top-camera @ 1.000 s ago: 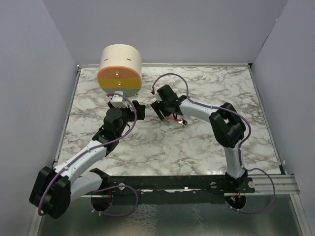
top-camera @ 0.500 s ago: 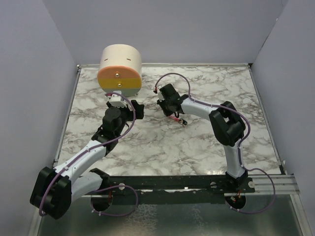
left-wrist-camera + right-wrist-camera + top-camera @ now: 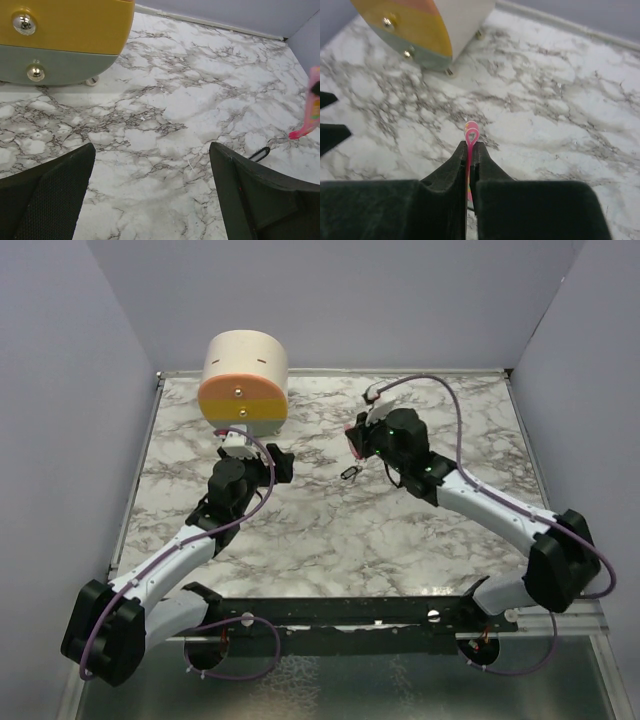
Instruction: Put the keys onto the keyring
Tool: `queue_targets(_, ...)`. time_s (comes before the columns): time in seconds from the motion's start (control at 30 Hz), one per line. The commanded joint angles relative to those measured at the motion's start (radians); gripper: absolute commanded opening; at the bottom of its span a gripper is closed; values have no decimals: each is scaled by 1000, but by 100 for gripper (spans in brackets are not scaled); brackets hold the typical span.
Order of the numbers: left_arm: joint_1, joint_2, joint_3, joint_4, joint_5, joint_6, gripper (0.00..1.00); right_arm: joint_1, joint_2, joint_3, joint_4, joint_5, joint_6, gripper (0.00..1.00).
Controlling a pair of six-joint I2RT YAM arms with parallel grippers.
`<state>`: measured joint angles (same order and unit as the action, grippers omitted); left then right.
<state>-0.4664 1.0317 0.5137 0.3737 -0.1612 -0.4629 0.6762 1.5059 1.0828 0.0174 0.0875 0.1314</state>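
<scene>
The keys are one slim pink piece, clamped upright between the fingers of my right gripper, its looped end poking out above the fingertips. From above, the right gripper holds the pink piece over the middle back of the table. The keyring, a tiny black oval, hangs in the air from the pink piece. In the left wrist view the pink piece hangs at the right edge above the keyring. My left gripper stands open and empty to the left, its fingers wide apart.
A rounded cream cabinet with an orange, yellow and grey front and metal knobs stands at the back left, close behind the left gripper. Raised rails edge the marble table, and purple walls close in on three sides.
The right gripper has shut on the pink piece and carried it up, with its arm swung out wide. The keyring has come up off the marble with the pink piece. The left arm has not moved.
</scene>
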Motion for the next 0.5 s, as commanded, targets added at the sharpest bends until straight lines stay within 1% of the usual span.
queue_targets(0.0,4,-32,-15,23,26,-17,99,-3,-171,-117,237,23,97,1)
queue_targets(0.23,4,-64,-25,21,32,-21,99,-3,-372,-233,320,10,158,1)
queue_targets(0.33,4,-74,-29,21,34,-24,99,-3,-463,-309,398,6,178,1)
queue_targets(0.47,5,-76,-29,22,44,-28,99,-3,-535,-401,511,1,196,1)
